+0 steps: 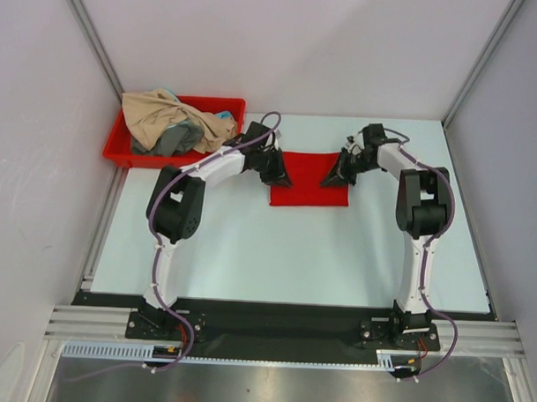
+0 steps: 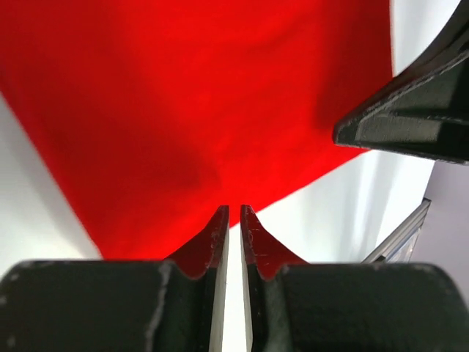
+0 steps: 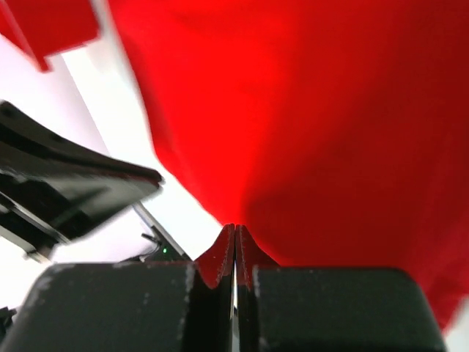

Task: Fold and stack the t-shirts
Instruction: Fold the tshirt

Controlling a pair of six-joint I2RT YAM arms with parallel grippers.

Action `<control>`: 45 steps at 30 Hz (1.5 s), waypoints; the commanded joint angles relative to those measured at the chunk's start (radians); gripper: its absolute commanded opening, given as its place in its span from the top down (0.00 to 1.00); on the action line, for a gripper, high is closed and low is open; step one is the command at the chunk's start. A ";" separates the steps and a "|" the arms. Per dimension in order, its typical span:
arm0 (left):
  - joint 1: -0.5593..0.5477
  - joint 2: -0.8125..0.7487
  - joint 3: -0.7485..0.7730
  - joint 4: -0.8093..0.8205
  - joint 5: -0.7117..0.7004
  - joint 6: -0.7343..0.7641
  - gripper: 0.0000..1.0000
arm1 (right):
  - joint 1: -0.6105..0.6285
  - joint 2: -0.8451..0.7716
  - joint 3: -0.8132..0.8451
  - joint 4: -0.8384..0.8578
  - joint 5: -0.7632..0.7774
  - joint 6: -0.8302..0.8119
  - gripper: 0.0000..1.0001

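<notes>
The red t-shirt (image 1: 308,192) lies folded into a small rectangle at the middle back of the table. My left gripper (image 1: 278,175) sits at its left edge and my right gripper (image 1: 334,177) at its right edge, facing each other. In the left wrist view the fingers stand a thin slit apart at the edge of the red t-shirt (image 2: 183,110), which lies smooth by the left gripper (image 2: 234,210). In the right wrist view the right gripper (image 3: 234,227) is shut, empty above the smooth red t-shirt (image 3: 330,132). A beige t-shirt (image 1: 170,116) and a grey t-shirt (image 1: 175,141) lie crumpled in a heap.
The heap fills a red plastic tray (image 1: 114,148) at the back left corner, just left of the left arm. White walls and metal frame posts close in the table on three sides. The right gripper's body (image 2: 410,117) shows in the left wrist view.
</notes>
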State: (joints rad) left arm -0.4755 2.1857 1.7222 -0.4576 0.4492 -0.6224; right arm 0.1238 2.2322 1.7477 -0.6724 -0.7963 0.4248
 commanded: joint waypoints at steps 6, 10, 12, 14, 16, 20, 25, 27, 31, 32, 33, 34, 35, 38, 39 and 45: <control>0.009 0.011 -0.091 0.019 0.022 0.053 0.87 | -0.061 -0.039 -0.207 0.045 -0.075 -0.067 1.00; 0.009 0.000 -0.137 0.014 0.010 0.084 0.87 | -0.104 -0.071 -0.339 0.099 -0.049 -0.066 1.00; 0.008 -0.004 -0.145 -0.003 -0.001 0.107 0.88 | -0.115 -0.075 -0.382 0.099 -0.032 -0.066 1.00; 0.006 -0.024 -0.148 -0.019 -0.007 0.122 0.88 | -0.116 -0.091 -0.381 0.086 -0.026 -0.081 1.00; 0.003 -0.047 -0.145 -0.048 -0.015 0.131 0.88 | -0.116 -0.124 -0.366 0.071 -0.027 -0.078 1.00; -0.002 -0.131 -0.144 -0.073 -0.011 0.115 0.87 | -0.095 -0.184 -0.272 0.025 -0.034 -0.049 1.00; -0.005 -0.142 -0.133 -0.049 -0.006 0.073 0.86 | -0.039 -0.151 -0.165 0.048 -0.041 0.014 1.00; 0.005 -0.110 -0.119 -0.059 -0.017 0.064 0.87 | -0.030 -0.109 -0.169 0.080 -0.038 0.034 1.00; 0.024 -0.080 -0.160 -0.059 -0.047 0.061 0.89 | -0.044 -0.074 -0.230 0.114 -0.014 0.012 1.00; 0.028 -0.080 -0.191 -0.059 -0.058 0.067 0.89 | -0.050 -0.075 -0.273 0.122 -0.012 0.005 1.00; 0.034 -0.081 -0.209 -0.055 -0.063 0.070 0.89 | -0.056 -0.082 -0.295 0.126 -0.003 -0.017 1.00; 0.035 -0.083 -0.229 -0.046 -0.067 0.073 0.89 | -0.076 -0.088 -0.321 0.131 0.002 -0.029 1.00; 0.037 -0.081 -0.246 -0.035 -0.082 0.079 0.89 | -0.088 -0.094 -0.367 0.135 0.012 -0.044 1.00; 0.041 -0.070 -0.285 -0.038 -0.133 0.104 0.91 | -0.153 -0.117 -0.439 0.146 0.029 -0.069 1.00; 0.040 -0.073 -0.291 -0.041 -0.151 0.115 0.92 | -0.167 -0.123 -0.477 0.151 0.041 -0.073 1.00; 0.020 -0.171 -0.293 -0.090 -0.195 0.171 0.91 | -0.193 -0.210 -0.481 0.100 0.055 -0.086 1.00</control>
State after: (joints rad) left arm -0.4473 2.0911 1.4506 -0.5110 0.3382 -0.5156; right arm -0.0593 2.0872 1.2694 -0.5453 -0.8410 0.3851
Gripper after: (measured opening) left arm 0.084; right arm 0.009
